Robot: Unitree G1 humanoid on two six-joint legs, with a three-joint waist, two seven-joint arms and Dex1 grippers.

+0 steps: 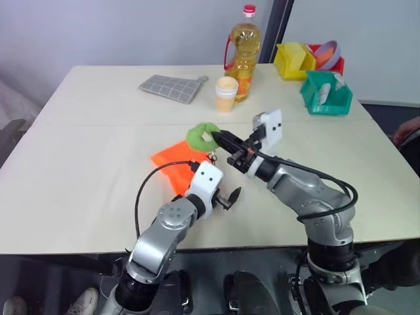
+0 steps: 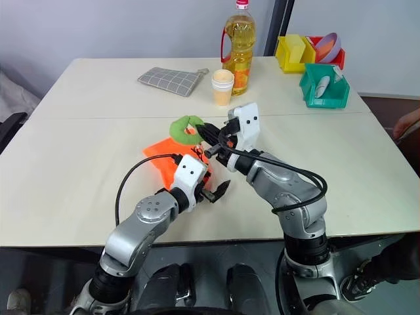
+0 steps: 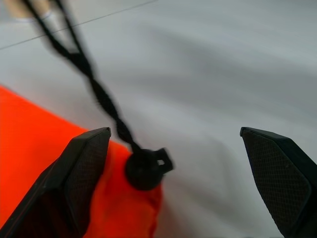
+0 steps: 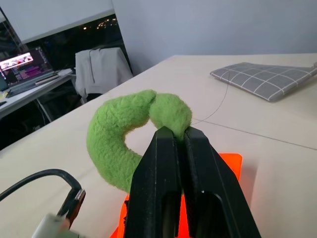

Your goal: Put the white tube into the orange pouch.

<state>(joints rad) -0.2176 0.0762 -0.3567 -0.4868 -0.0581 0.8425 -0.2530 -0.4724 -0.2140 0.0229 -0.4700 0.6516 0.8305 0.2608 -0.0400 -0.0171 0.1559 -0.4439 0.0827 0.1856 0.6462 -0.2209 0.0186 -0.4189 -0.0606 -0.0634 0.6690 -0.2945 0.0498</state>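
The orange pouch (image 1: pixel 172 161) lies flat on the table in front of me. Its fuzzy green ring tag (image 1: pixel 200 134) is lifted off the table, pinched by my shut right gripper (image 1: pixel 218 137), whose closed tips (image 4: pixel 174 131) clamp one end of the ring. My left gripper (image 1: pixel 230 197) hangs open low over the pouch's near corner. In the left wrist view the black cord and its round toggle (image 3: pixel 143 168) sit between the spread fingers, beside the orange fabric (image 3: pixel 29 134). The white tube is in the teal bin.
At the back stand a yellow oil bottle (image 1: pixel 244 52), a paper cup (image 1: pixel 226 93) and a grey checked cloth (image 1: pixel 172 86). Teal (image 1: pixel 326 92), yellow (image 1: pixel 293 59) and red bins sit at the far right. A person's hand (image 1: pixel 407 131) shows at the right edge.
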